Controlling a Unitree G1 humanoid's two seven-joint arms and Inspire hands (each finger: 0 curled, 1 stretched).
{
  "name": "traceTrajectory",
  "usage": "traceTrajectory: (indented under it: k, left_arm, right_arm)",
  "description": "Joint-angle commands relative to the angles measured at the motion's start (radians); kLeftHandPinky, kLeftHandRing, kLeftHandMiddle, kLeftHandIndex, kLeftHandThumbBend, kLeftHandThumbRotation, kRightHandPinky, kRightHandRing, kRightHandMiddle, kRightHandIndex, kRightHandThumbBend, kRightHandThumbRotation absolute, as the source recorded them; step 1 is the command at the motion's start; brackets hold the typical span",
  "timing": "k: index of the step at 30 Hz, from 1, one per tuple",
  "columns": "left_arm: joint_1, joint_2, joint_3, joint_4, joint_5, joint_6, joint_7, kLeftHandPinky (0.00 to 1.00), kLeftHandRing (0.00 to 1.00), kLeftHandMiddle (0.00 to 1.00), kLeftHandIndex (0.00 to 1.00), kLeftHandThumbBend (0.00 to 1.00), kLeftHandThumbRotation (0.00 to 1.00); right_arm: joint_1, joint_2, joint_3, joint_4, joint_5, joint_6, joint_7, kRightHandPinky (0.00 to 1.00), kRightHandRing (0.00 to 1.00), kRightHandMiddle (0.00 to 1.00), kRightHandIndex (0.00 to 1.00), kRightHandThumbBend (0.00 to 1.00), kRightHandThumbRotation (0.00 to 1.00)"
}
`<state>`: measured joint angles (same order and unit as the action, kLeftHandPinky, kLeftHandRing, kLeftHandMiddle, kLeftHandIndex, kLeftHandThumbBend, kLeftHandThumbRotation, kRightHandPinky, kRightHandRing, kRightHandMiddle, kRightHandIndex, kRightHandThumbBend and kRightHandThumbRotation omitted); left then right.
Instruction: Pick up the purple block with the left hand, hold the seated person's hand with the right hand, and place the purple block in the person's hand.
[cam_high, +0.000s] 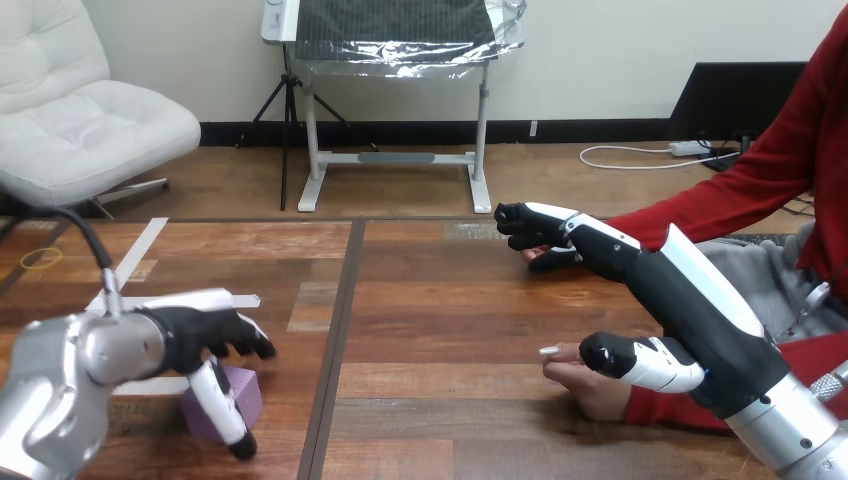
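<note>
Robot's left hand (200, 335), fingers apart, unclamped, straddles small purple cube block (246, 392) behind its thumb, right hand (680, 310) outstretched w/ thumb over person's hand (585, 385): a loose pinch cd tip block.

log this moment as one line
left hand: over purple block | block: on table | right hand: over person's near hand, hold unclear | handover: not yet
</note>
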<state>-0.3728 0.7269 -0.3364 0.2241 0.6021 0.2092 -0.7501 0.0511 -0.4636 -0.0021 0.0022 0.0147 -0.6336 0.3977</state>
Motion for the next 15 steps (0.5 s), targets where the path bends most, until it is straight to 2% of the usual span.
traceTrajectory:
  k: [1,15]
  left_arm:
    - [-0.064,-0.022,-0.014,0.018,0.017,-0.014,0.026,0.77,0.91,0.91,0.85,1.00,0.00]
    - [-0.062,-0.030,-0.059,0.024,0.078,-0.016,0.033,0.72,0.86,0.87,0.79,0.77,0.00]
  right_arm:
    - [-0.029,0.013,-0.006,-0.039,0.020,-0.022,-0.001,0.72,0.81,0.84,0.85,1.00,1.00]
    - [-0.025,0.001,-0.022,-0.040,0.010,-0.025,-0.006,0.72,0.81,0.84,0.86,1.00,1.00]
